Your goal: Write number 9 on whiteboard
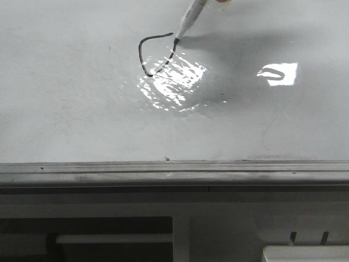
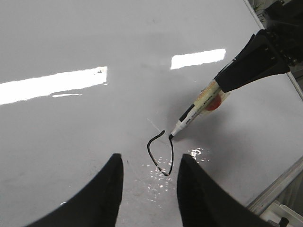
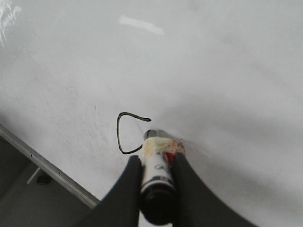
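now your right gripper (image 3: 154, 175) pinches the light, stiff marker (image 2: 194, 112) mid-body; left gripper (image 2: 149, 182) hangs apart; whiteboard (image 1: 65, 82) is slippery, so press softly.

Our right gripper (image 3: 155, 177) has its two dark fingers (image 3: 124, 196) closed around a marker (image 3: 156, 182), whose barrel carries a pale tape wrap and a red patch. The marker points down at the whiteboard (image 3: 222, 80). Just beside its hidden tip we see the number 9 (image 3: 125, 133) as an angular, open dark loop. The board's grey metal rail (image 3: 52, 172) runs diagonally nearby.
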Motion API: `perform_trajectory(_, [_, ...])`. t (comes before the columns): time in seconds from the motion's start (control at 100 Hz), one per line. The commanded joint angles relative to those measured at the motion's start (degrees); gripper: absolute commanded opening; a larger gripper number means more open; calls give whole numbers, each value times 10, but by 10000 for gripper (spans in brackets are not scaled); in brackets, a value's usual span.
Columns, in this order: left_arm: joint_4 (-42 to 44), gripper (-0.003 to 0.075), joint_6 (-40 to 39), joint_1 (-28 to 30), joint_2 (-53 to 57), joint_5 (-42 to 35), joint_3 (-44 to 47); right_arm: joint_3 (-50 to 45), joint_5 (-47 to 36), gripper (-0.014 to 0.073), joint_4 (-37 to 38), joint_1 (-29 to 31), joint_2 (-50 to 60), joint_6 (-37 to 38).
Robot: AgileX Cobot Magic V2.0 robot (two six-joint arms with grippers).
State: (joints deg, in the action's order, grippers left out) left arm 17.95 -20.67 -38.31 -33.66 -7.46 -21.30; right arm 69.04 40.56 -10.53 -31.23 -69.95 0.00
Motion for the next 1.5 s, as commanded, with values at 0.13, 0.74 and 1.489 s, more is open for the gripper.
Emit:
perform_trajectory(0.13, [-7,242,-4,1,-1,-39,-19,-42,-4,-67,-7,6,12,0])
perform_trajectory(0.74, [65,244,1,-155,-116,-49,9,-81,-32,-67,-69,-120,53,6])
perform_trajectory(1.489, [69,244,17,-158,-270,-157,-6,-81,25,-68,-106,-154,47,17])
